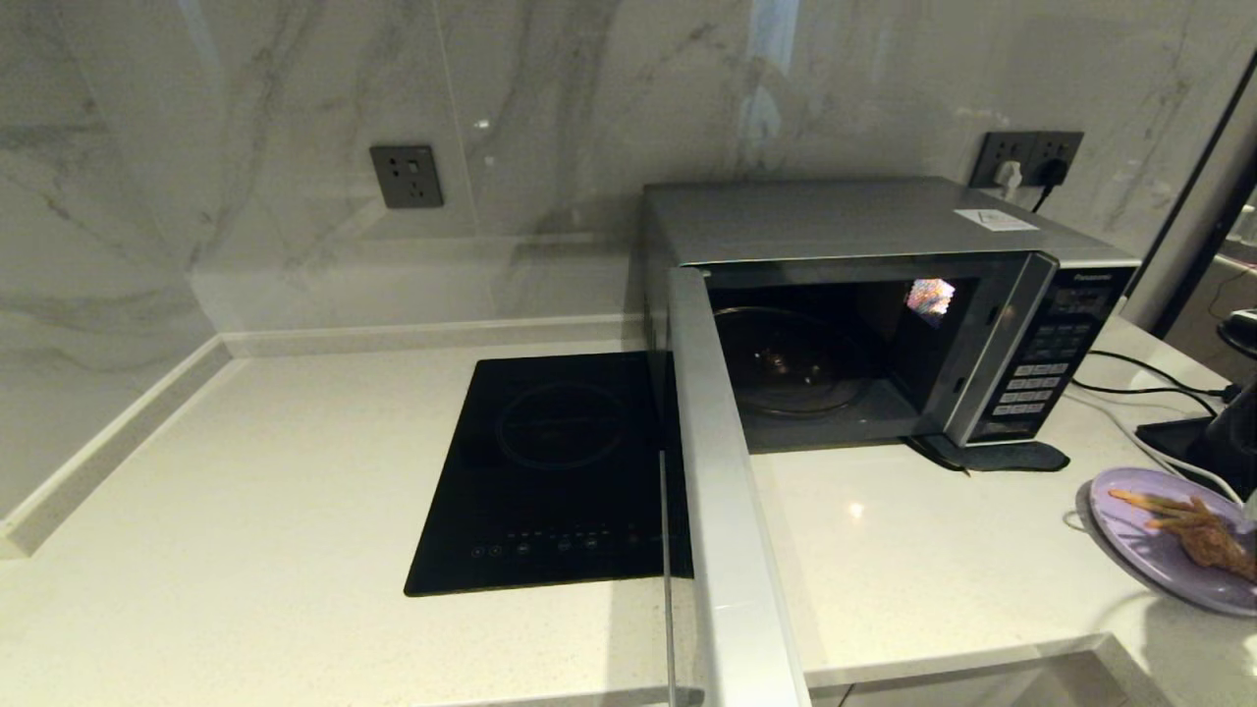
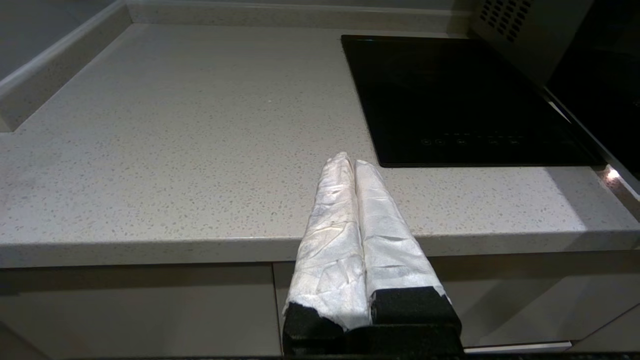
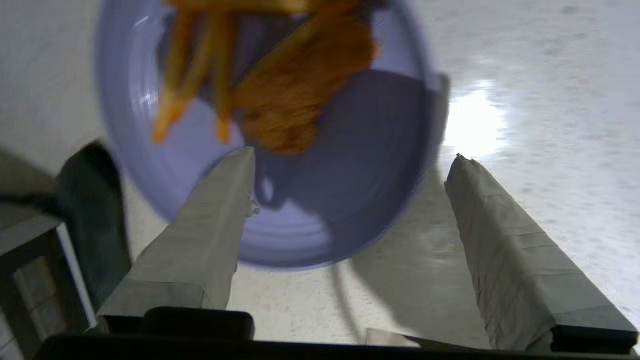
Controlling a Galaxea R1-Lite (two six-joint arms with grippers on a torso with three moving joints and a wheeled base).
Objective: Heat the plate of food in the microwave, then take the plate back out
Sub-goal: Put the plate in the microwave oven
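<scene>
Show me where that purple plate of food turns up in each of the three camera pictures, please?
Head view: the plate of food lies at the far right edge on the white countertop, right of the open microwave.
Left wrist view: not in it; only the shut left gripper over the countertop.
Right wrist view: the plate fills the upper middle, beyond the open right gripper.
Shared landmark: the countertop, seen in all three.

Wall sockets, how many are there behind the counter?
2. One grey socket sits on the marble wall above the black cooktop. The other socket is behind the microwave, with plugs in it. More may be hidden behind the microwave.
</scene>
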